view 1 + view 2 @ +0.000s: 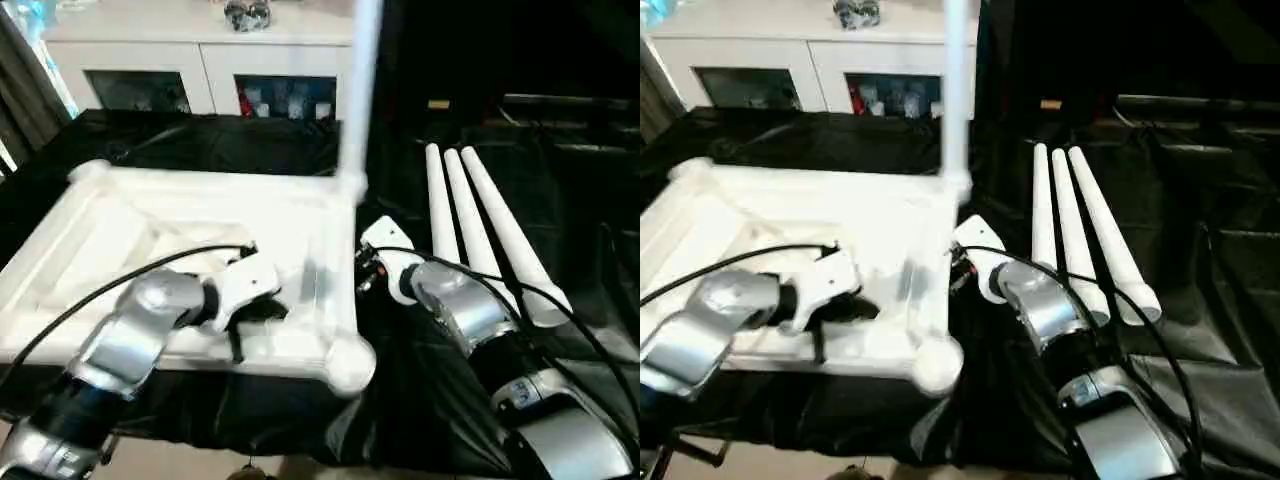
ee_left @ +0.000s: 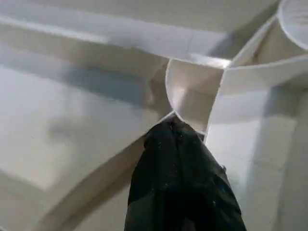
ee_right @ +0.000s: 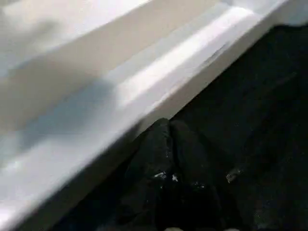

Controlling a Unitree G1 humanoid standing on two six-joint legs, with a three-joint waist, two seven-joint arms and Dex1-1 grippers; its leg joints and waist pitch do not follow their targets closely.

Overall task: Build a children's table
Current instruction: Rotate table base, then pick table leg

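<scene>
White tabletop [image 1: 200, 215], 3 white legs [image 1: 480, 230], black cloth [image 1: 230, 140]

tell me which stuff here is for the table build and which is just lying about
For the job: tabletop, upside down; one leg standing in its far corner socket; three loose legs on the black cloth.

Just about: white cabinet behind; shiny object on top.

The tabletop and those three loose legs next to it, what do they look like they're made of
Tabletop: likely moulded white plastic, smooth and slightly glossy; ribs and round corner sockets are formed in one piece. Three loose legs: white tapered tubes with open hollow ends, probably plastic too, though painted metal can't be ruled out.
</scene>
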